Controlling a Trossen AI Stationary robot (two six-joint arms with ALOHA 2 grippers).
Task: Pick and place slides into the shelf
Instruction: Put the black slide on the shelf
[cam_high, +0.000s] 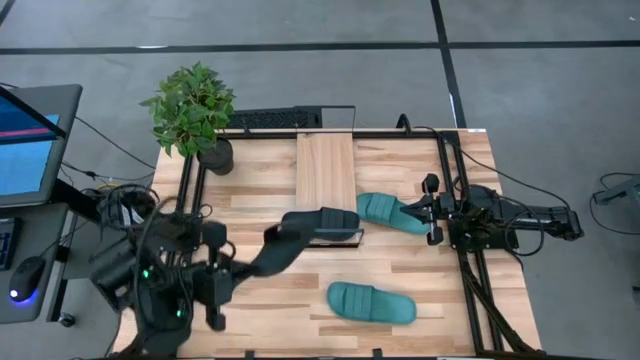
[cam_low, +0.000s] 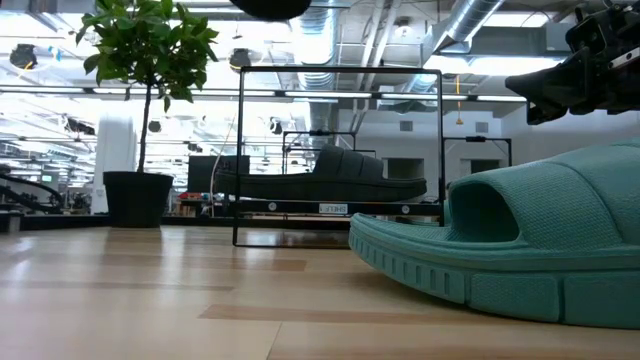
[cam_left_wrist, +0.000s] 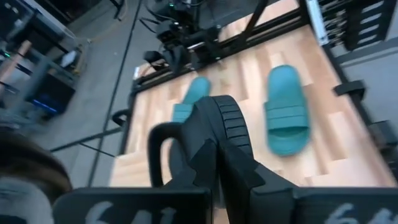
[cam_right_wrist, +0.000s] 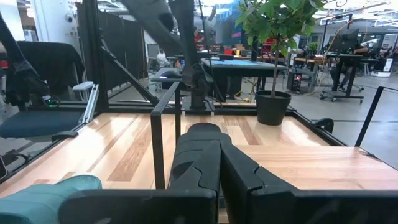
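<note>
Left gripper (cam_high: 345, 228) was clenched on a black slide (cam_high: 335, 236) above another black slide lying on the shelf (cam_high: 325, 165) at mid-table, apparently just deposited. Right gripper (cam_high: 432, 211), clenched, waited by the right edge beside a teal slide (cam_high: 388, 212); another teal slide (cam_high: 371, 302) lay near the front edge.

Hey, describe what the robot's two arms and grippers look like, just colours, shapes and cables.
Both arms are dark, nearly black, built of jointed segments. The left arm rises from a base tangled with black cables and small green lights. The right arm is compact, with black cables trailing down beside the frame. Each wrist view shows two thick, black, blocky fingers; the left gripper has smooth fingertips, and the right gripper looks smooth too.
</note>
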